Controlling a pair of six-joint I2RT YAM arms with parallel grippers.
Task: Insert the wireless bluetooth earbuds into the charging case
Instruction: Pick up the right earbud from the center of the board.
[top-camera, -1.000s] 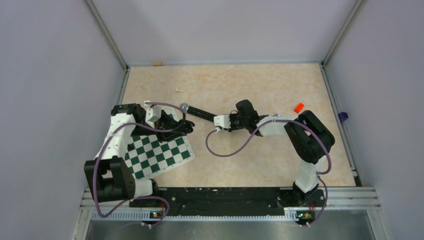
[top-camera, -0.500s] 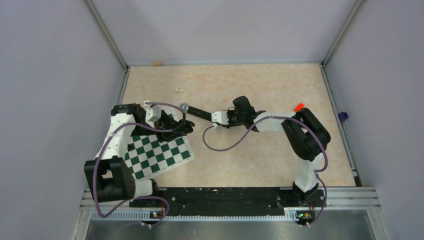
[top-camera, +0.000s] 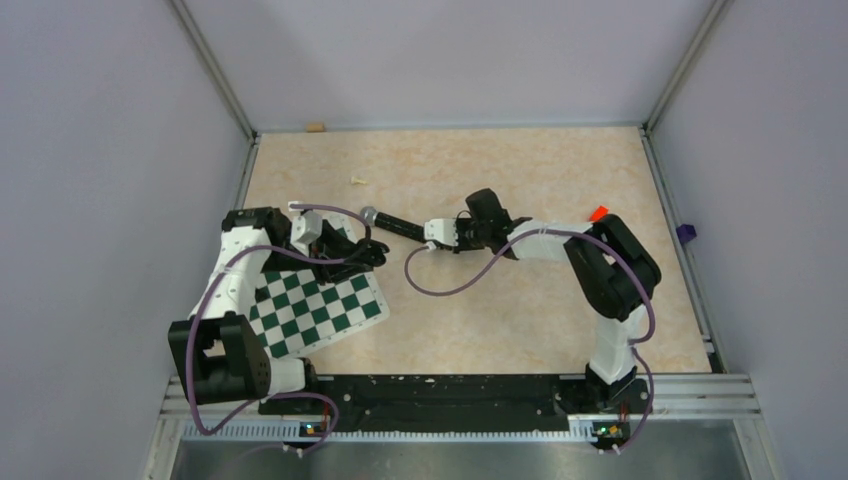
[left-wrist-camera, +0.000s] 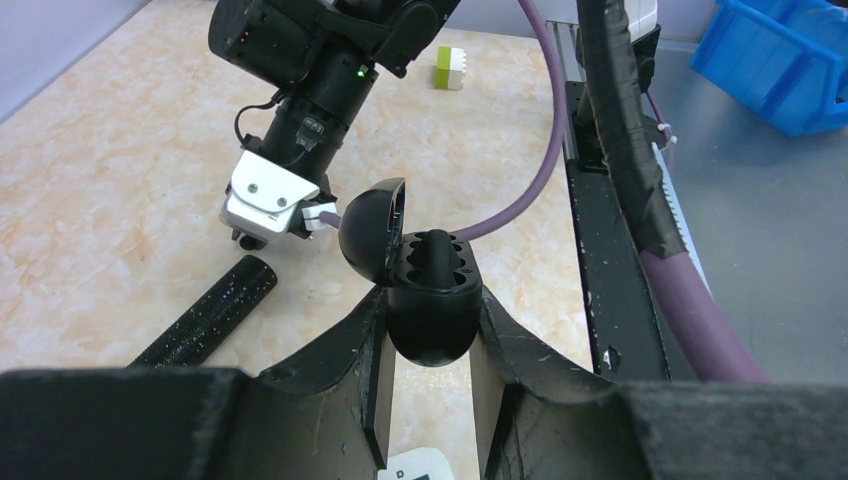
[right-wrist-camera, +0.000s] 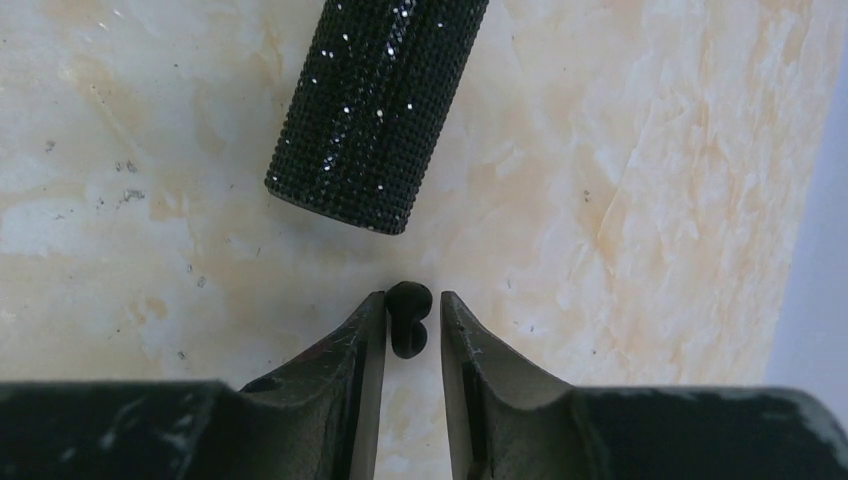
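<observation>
My left gripper (left-wrist-camera: 431, 296) is shut on the round black charging case (left-wrist-camera: 432, 325) and holds it above the table. The case's lid (left-wrist-camera: 368, 232) stands open, and its sockets look dark. In the top view this gripper (top-camera: 370, 252) is at the chessboard's far corner. My right gripper (right-wrist-camera: 412, 300) is down at the table with its jaws narrowly open around one tiny black earbud (right-wrist-camera: 407, 318). The bud touches the left finger, and a small gap shows at the right finger. In the top view this gripper (top-camera: 427, 238) is at mid table. No purple earbuds show.
A black glittery cylinder (right-wrist-camera: 375, 110) lies just beyond the right gripper's tips; it also shows in the top view (top-camera: 395, 222). A green-and-white chessboard (top-camera: 320, 305) lies at the left. A cream chess piece (top-camera: 358, 181), a red block (top-camera: 598, 213) and a tan block (top-camera: 315, 127) lie farther off.
My right gripper has moved a little farther back, up to the near end of the black cylinder. The left arm and the case have not moved.
</observation>
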